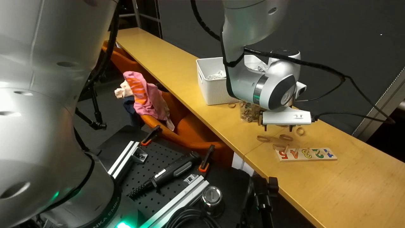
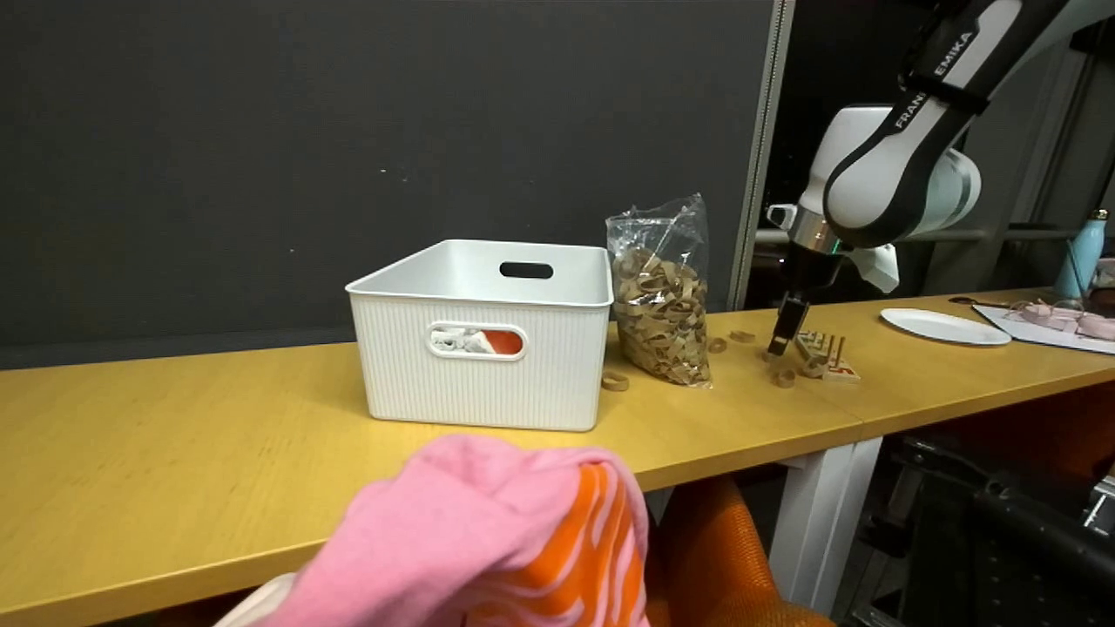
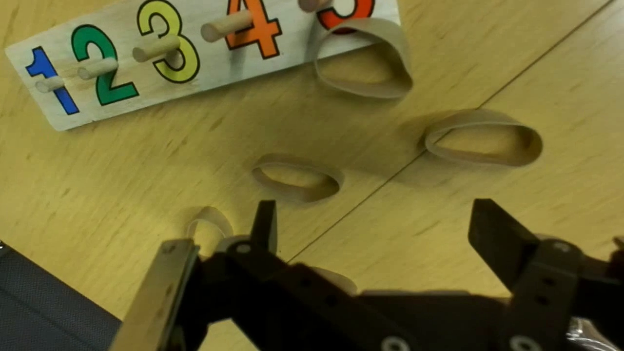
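Gripper (image 1: 278,128) above wooden table (image 1: 348,183), jaws parted. Loose tan bands (image 1: 286,139) below, near peg board (image 1: 305,159) numbered 1 to 5. White basket (image 1: 216,93) on table; clear bag (image 1: 247,113) of bands beside it, partly hidden by arm (image 1: 246,87). Pink cloth (image 1: 152,95) draped over orange chair (image 1: 193,128).

The yellow bench (image 2: 174,435) has a thin seam (image 3: 370,195) across it and carries a white bin (image 2: 479,383), with a clear bag (image 2: 662,313) just beside it. Loose bands (image 3: 480,116) lie by the bin, the bag and the board (image 3: 209,61). Farther along rests a plate (image 2: 945,326).
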{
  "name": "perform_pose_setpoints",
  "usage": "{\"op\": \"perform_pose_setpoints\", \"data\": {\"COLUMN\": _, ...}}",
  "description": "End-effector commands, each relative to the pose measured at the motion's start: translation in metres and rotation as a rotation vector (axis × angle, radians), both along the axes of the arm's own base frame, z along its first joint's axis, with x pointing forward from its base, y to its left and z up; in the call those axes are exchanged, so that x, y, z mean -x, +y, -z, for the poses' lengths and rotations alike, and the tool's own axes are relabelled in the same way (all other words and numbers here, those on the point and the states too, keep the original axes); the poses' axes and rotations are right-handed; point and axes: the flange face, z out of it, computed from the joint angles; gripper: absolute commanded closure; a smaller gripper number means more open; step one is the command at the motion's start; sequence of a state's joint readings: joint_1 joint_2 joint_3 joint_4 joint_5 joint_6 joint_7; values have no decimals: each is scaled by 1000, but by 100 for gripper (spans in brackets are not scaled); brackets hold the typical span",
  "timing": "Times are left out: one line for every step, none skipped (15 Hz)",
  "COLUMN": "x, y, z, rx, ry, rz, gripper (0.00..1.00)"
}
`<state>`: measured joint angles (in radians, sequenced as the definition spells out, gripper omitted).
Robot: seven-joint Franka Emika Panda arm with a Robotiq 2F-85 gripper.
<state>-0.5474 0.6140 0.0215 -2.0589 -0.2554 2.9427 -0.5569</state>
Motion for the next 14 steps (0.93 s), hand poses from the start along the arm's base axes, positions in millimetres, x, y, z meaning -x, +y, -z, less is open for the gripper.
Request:
{"op": "perform_pose_setpoints", "data": {"x": -23, "y": -17, "z": 6, "rx": -39, "ry": 31, "rz": -29, "gripper": 0}}
{"op": "perform_pose_setpoints", "data": {"x": -27, "y": -19, "z": 8, "rx": -44, "ry": 44, "rz": -33, "gripper": 0}}
{"op": "perform_pose_setpoints", "data": {"x": -32, "y": -21, "z": 10, "rx": -49, "ry": 57, "rz": -38, "gripper": 0}}
{"op": "perform_pose_setpoints", "data": {"x": -36, "y": -23, "z": 13, "rx": -57, "ry": 67, "rz": -42, "gripper": 0}}
{"op": "perform_pose_setpoints", "data": {"x": -40, "y": -24, "z": 16, "rx": -63, "ry": 77, "rz": -46, "gripper": 0}}
{"op": "perform_pose_setpoints", "data": {"x": -43, "y": -25, "z": 19, "rx": -68, "ry": 85, "rz": -48, "gripper": 0}}
{"op": "perform_pose_setpoints", "data": {"x": -44, "y": -25, "z": 21, "rx": -70, "ry": 97, "rz": -49, "gripper": 0}}
{"op": "perform_pose_setpoints", "data": {"x": -44, "y": -25, "z": 24, "rx": -73, "ry": 105, "rz": -50, "gripper": 0}}
{"op": "perform_pose_setpoints", "data": {"x": -44, "y": -24, "z": 26, "rx": -76, "ry": 113, "rz": -47, "gripper": 0}}
{"op": "perform_pose_setpoints", "data": {"x": -42, "y": -23, "z": 28, "rx": -78, "ry": 119, "rz": -42, "gripper": 0}}
{"op": "perform_pose_setpoints", "data": {"x": -40, "y": -22, "z": 29, "rx": -82, "ry": 127, "rz": -42, "gripper": 0}}
{"op": "perform_pose_setpoints", "data": {"x": -35, "y": -21, "z": 31, "rx": -83, "ry": 134, "rz": -39, "gripper": 0}}
{"op": "perform_pose_setpoints", "data": {"x": -32, "y": -21, "z": 32, "rx": -80, "ry": 133, "rz": -37, "gripper": 0}}
{"op": "perform_pose_setpoints", "data": {"x": -30, "y": -22, "z": 32, "rx": -81, "ry": 135, "rz": -37, "gripper": 0}}
